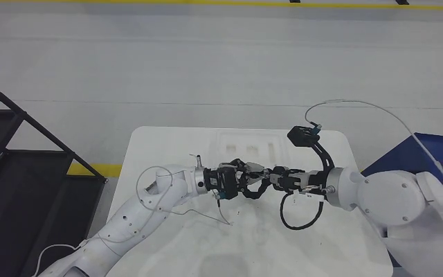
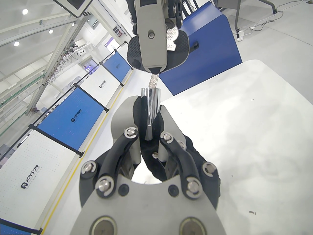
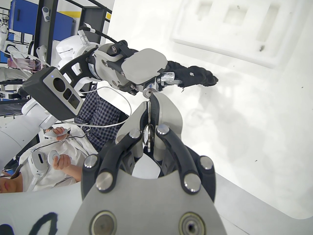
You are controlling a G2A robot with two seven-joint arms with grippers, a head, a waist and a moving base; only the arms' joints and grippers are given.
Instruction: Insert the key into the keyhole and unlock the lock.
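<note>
Your silver metal key (image 2: 171, 38) hides its tip at the chrome cylinder lock (image 2: 151, 102), half-covered by the left pincer (image 2: 149, 113).

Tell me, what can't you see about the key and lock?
Left wrist view: the lock is partly covered by the left tool, and it hides how deep the key goes.
Right wrist view: the right tool covers most of the key.
Top view: both are too small.

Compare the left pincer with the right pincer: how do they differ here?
The left pincer is shut on the round chrome lock; the right pincer on the flat key. The left pincer's gap is wider than the right pincer's. Both face tip to tip, key tip at the keyhole.
</note>
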